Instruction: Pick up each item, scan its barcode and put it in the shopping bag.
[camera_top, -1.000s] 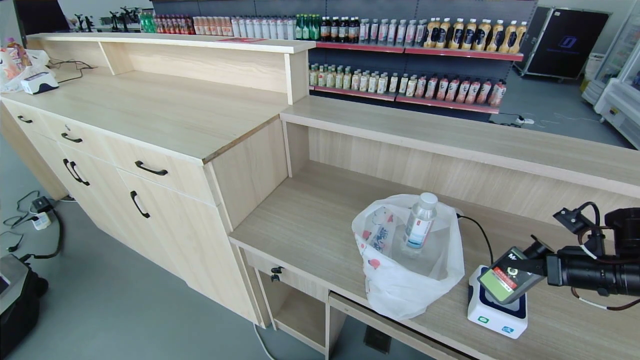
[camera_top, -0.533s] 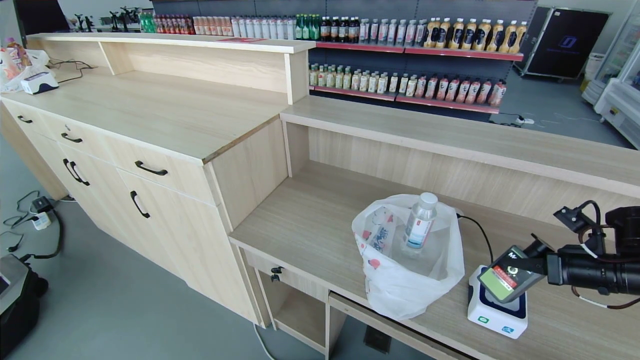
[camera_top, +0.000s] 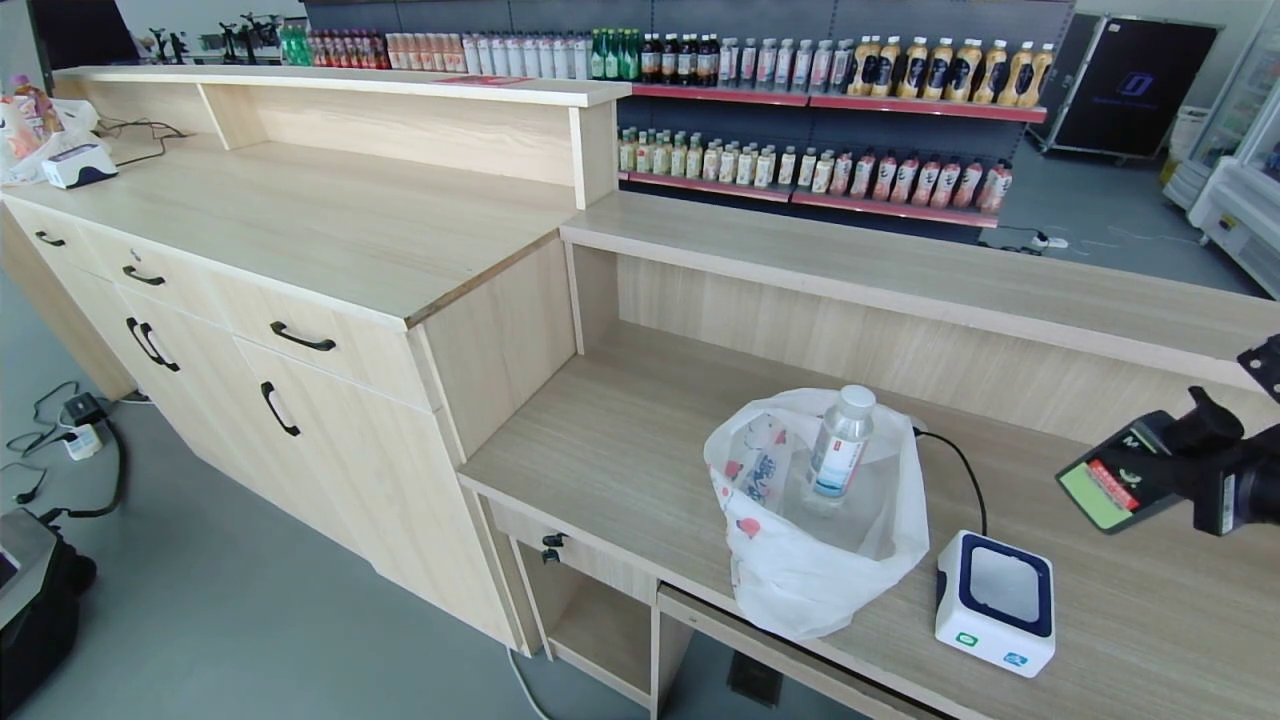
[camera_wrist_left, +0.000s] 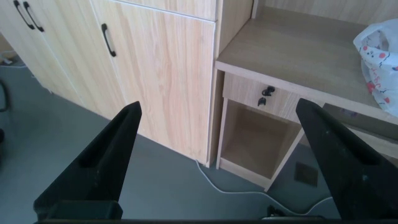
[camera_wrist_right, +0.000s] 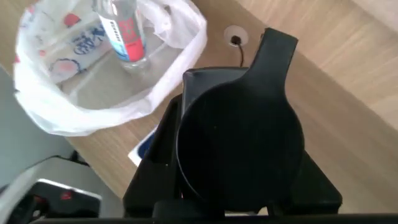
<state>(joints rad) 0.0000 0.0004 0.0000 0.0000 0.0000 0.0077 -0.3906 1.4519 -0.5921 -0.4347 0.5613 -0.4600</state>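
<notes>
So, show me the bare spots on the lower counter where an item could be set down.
Widest bare patch: the lower counter between the cabinet side panel and the shopping bag. Another lies right of the scanner, beneath the dark pack held by the right gripper. Crowded: bag, scanner and its cable bunch together at the front.

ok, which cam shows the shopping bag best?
Head view: the whole shopping bag sits open on the counter, bottle upright inside. Right wrist view looks into it from above, edge cropped. Left wrist view catches one corner.
</notes>
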